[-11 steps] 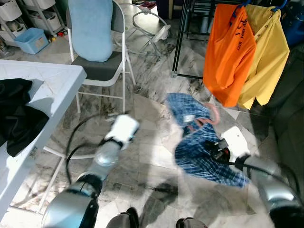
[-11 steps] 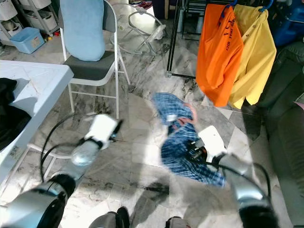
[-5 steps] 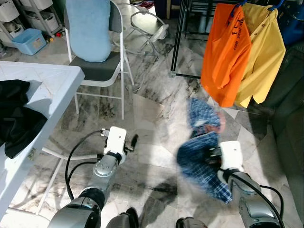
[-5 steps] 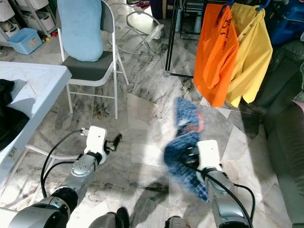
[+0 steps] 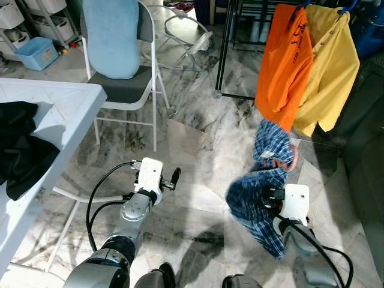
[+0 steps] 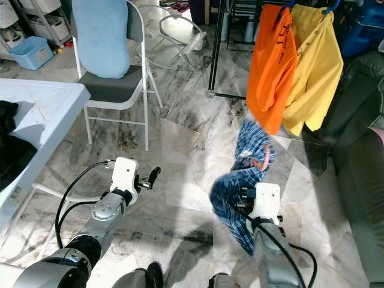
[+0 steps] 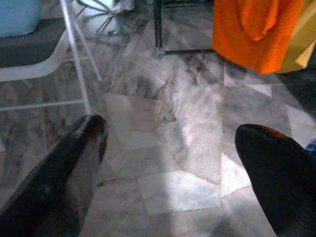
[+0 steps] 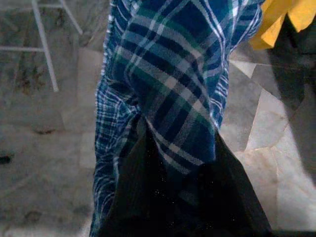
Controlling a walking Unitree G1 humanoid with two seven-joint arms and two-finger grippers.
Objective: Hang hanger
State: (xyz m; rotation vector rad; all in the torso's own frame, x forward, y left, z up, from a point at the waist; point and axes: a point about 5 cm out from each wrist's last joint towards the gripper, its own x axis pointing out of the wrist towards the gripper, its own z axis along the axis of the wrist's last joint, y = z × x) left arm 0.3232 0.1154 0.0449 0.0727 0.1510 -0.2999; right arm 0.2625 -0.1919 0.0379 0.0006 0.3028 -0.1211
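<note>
A blue plaid shirt (image 5: 264,180) on a pink hanger (image 5: 283,163) hangs in the air just below an orange shirt (image 5: 282,66). My right gripper (image 5: 271,195) is shut on the shirt's cloth, and its fingertips are buried in the fabric; in the right wrist view the plaid shirt (image 8: 168,89) bunches between the dark fingers (image 8: 133,197). The orange shirt and a yellow shirt (image 5: 330,66) hang on a black rack (image 5: 223,48). My left gripper (image 5: 174,178) is held low over the floor, open and holding nothing, its fingers (image 7: 74,158) wide apart.
A white folding chair (image 5: 129,90) with a light blue cushion stands at the left rear. A white table (image 5: 60,102) with a black garment (image 5: 18,144) is at my left. A dark sofa (image 5: 366,156) lies along the right. The floor is marble tile.
My right gripper has carried the plaid shirt to the right and nearer the orange shirt; the cloth now hangs down more. The left gripper has sunk a little and is still moving.
</note>
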